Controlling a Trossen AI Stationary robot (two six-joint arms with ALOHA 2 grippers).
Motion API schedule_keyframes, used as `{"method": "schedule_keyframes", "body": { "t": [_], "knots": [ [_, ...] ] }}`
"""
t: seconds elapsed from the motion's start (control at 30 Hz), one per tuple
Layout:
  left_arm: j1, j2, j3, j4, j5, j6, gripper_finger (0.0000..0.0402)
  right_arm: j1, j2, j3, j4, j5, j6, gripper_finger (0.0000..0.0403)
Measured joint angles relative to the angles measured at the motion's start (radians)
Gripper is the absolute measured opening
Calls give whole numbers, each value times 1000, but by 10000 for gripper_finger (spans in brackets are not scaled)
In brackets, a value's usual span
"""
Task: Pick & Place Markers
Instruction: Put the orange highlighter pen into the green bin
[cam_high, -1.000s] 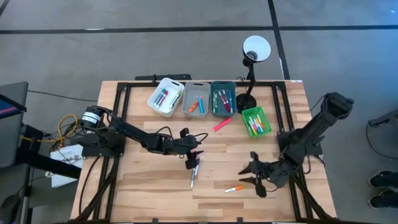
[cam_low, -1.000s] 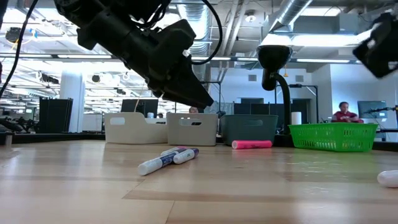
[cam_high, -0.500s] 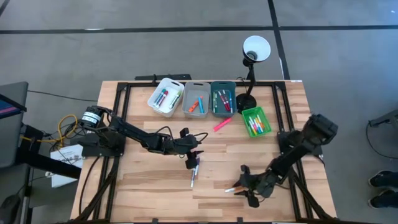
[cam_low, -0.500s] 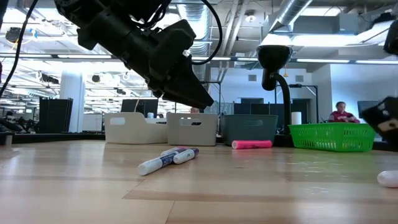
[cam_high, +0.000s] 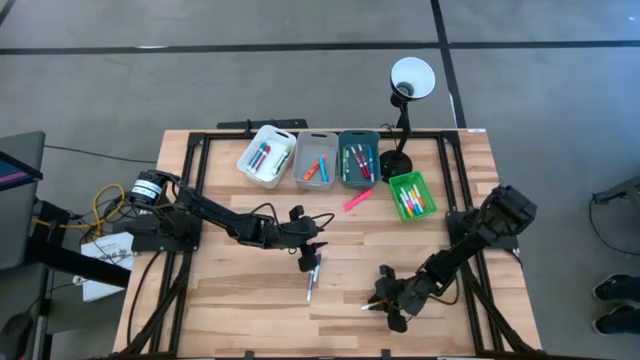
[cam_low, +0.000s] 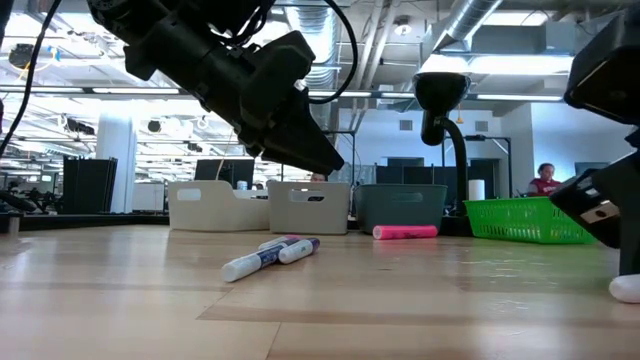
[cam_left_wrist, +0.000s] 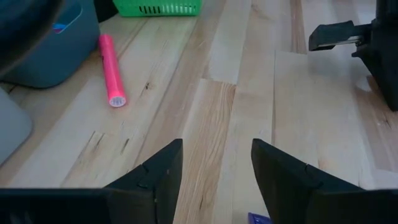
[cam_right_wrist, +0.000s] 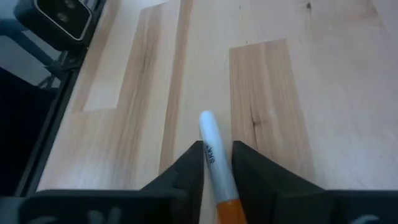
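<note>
High view: right pincer (cam_high: 385, 299) over half-hidden orange marker (cam_high: 371, 305).

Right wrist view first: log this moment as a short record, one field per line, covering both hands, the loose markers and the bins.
right hand: low over the table's near side, fingers closed on the white and orange marker
left hand: open, hovering mid-table, holding nothing
loose markers: pink marker near the bins; two markers lying below the left hand
bins: white bin, grey bin, teal bin, green bin, all holding markers
lamp: at the table's far edge
</note>
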Motion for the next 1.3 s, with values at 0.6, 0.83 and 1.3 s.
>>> {"method": "schedule_keyframes", "body": {
  "t": [0.6, 0.83, 1.3],
  "knots": [
    [0, 0, 0, 0, 0, 4, 186, -140, -90, 113, -173, -11, -153, 54],
    [0, 0, 0, 0, 0, 4, 186, -234, -348, 138, -517, 37, -153, 33],
    [0, 0, 0, 0, 0, 4, 186, -436, -851, 59, -1319, 434, 138, 41]
  ]
}}
